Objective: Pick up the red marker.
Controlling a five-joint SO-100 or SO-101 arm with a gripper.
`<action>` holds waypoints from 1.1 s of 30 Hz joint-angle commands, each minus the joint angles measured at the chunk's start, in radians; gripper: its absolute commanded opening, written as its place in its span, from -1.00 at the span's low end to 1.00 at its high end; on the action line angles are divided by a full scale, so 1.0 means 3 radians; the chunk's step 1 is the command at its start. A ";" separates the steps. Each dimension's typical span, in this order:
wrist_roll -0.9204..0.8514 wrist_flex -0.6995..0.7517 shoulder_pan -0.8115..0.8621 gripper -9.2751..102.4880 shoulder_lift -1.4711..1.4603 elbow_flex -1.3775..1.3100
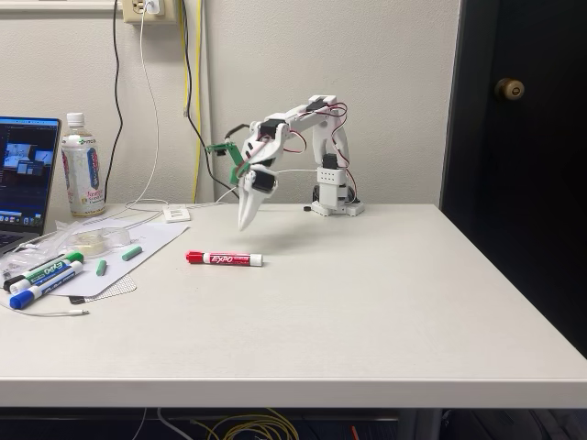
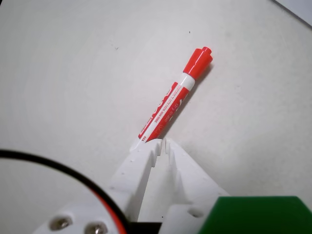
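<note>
Red marker (image 1: 224, 259): one, flat on table (image 1: 367, 302); gripper (image 1: 244, 223) above, fingers nearly together, empty.

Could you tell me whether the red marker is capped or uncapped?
Capped: the red marker lies flat on the table with its red cap on.

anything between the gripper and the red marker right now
Nothing. In the fixed view the gripper hangs above the red marker with bare table beneath; the wrist view shows no obstacle either.
</note>
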 commanded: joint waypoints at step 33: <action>0.0455 0.0915 0.0230 -0.25 -0.1084 -0.1902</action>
